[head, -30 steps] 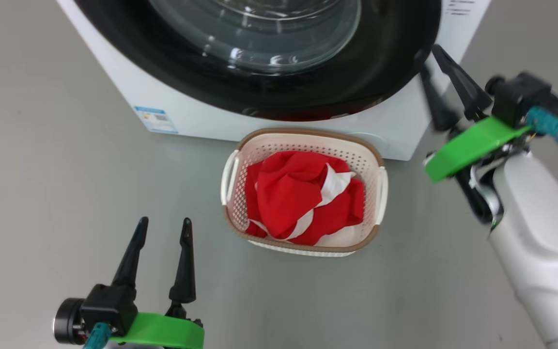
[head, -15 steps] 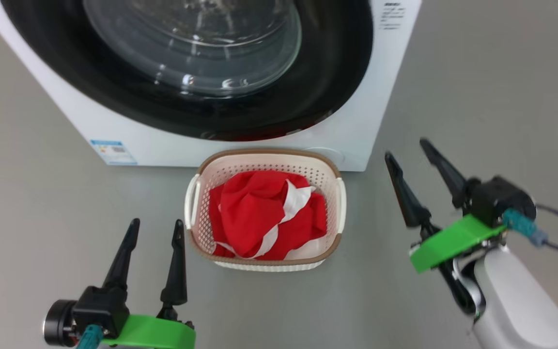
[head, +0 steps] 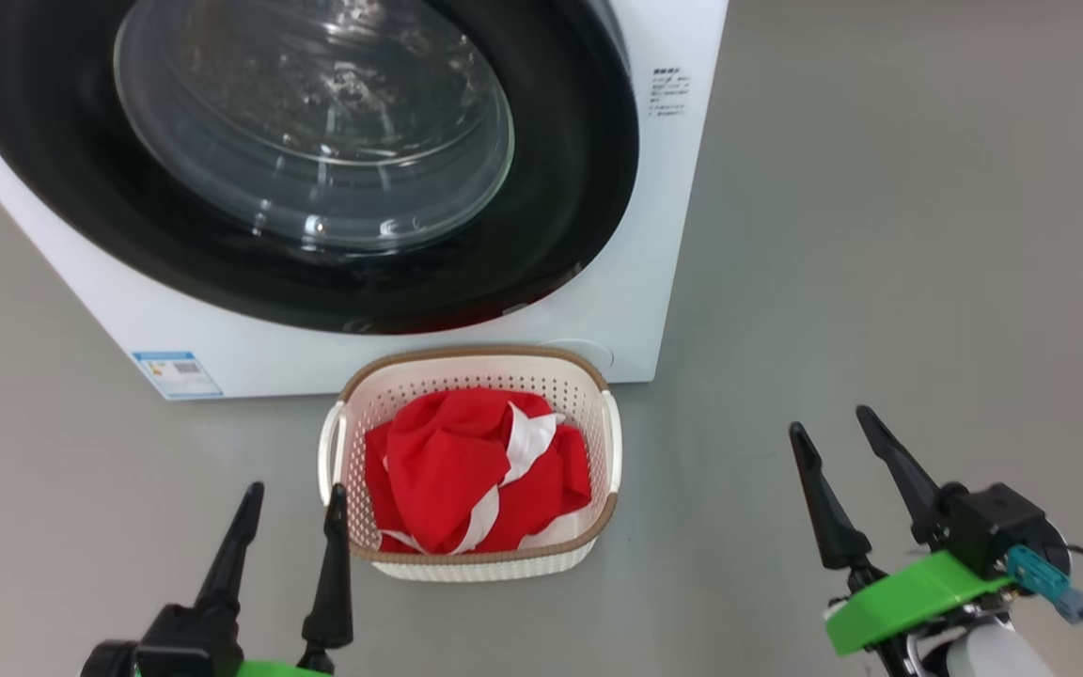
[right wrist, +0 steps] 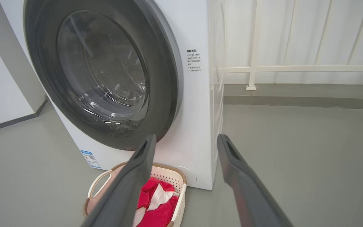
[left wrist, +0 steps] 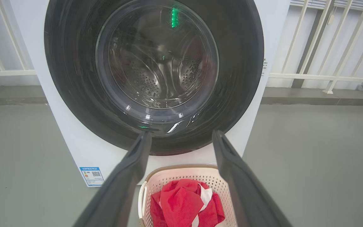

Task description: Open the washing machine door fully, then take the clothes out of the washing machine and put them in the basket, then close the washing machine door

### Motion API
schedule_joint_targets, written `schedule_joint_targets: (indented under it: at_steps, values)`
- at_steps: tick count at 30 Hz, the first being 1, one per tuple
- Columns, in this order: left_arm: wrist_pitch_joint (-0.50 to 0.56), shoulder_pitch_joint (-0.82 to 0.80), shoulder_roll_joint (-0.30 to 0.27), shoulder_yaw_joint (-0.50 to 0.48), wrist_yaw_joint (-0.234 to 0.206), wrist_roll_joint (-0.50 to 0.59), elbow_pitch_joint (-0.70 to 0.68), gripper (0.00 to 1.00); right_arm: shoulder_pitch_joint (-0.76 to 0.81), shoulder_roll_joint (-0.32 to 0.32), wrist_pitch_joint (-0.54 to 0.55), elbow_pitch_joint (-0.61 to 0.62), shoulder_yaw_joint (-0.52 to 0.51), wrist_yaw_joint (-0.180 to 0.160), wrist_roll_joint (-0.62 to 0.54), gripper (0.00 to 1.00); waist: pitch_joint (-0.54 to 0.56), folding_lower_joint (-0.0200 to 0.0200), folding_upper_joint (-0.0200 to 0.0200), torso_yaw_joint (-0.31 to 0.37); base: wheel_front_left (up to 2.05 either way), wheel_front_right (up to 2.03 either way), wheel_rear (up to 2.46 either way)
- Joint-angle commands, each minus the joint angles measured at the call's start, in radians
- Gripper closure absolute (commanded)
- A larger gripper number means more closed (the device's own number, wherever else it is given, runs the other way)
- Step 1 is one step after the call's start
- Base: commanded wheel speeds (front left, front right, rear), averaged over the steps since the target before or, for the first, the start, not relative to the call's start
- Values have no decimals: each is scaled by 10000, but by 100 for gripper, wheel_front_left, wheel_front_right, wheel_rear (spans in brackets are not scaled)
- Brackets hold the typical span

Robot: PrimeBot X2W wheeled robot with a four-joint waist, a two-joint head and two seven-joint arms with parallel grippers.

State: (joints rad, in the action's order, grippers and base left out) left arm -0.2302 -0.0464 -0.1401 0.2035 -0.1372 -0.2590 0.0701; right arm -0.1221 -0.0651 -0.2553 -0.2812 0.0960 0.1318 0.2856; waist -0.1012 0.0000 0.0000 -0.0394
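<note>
The right gripper (head: 830,420), which 1 second ago was up at the right rim of the washing machine door (head: 297,160) in the upper right of the head view, now sits at the lower right. It is well apart from the washing machine (head: 668,235), its 2 fingers spread with nothing between them. The whole head picture has slid too, so the camera has moved, not the machine. The left gripper (head: 297,490) keeps its place at the lower left, jaws likewise apart and empty, just beside the basket (head: 476,355). The clothes (head: 466,470), red with white stripes, lie heaped in the basket at lower centre, in front of the machine. From this I judge the door push over and all 3 steps done.

The left wrist view looks straight through the glass to the steel drum (left wrist: 159,78), where I make out no heap of cloth; glare hides that in the head view. The right wrist view takes the door from the side and shows its black rim flush on the white front.
</note>
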Motion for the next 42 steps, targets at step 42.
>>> schedule_joint_targets:
  at_steps: [42]
  values:
    - [359,950,-501,-43,-392,-205,-627,0,1868,148,888,1899,-618,-11,-432,0,989,0,0,365,0,0,0]
